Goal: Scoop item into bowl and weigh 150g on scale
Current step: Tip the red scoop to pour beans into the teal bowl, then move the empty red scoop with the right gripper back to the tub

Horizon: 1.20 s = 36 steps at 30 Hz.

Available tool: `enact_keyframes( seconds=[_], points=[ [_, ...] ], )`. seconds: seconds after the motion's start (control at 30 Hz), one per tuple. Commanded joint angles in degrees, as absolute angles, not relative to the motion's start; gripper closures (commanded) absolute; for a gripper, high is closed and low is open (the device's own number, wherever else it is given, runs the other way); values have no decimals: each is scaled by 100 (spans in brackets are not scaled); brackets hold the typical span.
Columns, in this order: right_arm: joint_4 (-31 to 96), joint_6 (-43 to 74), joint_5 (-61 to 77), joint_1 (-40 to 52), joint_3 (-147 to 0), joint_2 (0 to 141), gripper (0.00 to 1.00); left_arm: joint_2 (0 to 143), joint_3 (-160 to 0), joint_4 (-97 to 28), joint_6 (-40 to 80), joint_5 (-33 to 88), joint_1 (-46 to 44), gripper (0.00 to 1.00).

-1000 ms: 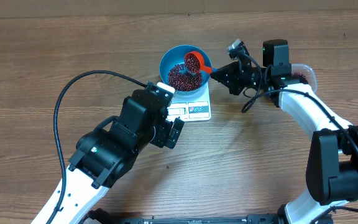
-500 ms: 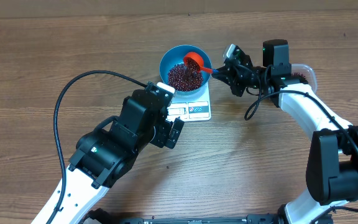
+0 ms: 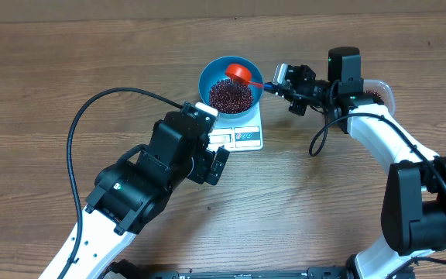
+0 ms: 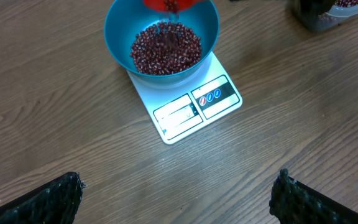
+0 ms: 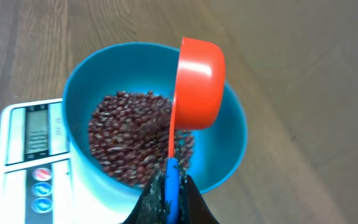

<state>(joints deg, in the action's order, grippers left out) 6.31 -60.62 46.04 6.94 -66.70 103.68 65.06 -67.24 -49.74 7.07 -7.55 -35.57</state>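
Wooden worktop [image 3: 53, 62] carries your scale [image 3: 240, 138], the blue bowl [image 3: 205, 77] of beans [image 3: 227, 98] sitting on it. Your right gripper [image 3: 275, 84] is clenched on the red scoop [image 3: 238, 73] handle (scoop tipped over the bowl); your left gripper [image 4: 178, 194] hangs released nearby.

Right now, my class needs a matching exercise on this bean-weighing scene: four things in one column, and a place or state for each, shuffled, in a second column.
Column one
1. red scoop
2. blue bowl
3. left hand
4. right hand

Column two
A. open, holding nothing
B. on the white scale, with beans inside
C. shut on the scoop's handle
D. tipped on edge above the bowl

Pairs: 1-D, 2-B, 3-A, 4-C
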Motion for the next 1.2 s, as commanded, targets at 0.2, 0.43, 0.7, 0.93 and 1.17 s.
enact_keyframes(
  seconds=[0.2, 0.43, 0.7, 0.93, 1.17],
  points=[
    [183, -6348, 4611, 707, -6753, 10342, 96, 6525, -6766, -4967, 620, -805, -3527, 0],
    [611, -6331, 4228, 696, -6753, 9990, 96, 6525, -6766, -4967, 620, -805, -3527, 1],
    [1719, -6143, 2947, 696, -6753, 8847, 96, 6525, -6766, -4967, 620, -805, -3527, 0],
    [2257, -5234, 2043, 696, -6753, 8119, 96, 6525, -6766, -4967, 620, -805, -3527, 0],
    [2722, -3562, 12, 696, -6753, 7966, 96, 6525, -6766, -4967, 620, -805, -3527, 1]
  ],
)
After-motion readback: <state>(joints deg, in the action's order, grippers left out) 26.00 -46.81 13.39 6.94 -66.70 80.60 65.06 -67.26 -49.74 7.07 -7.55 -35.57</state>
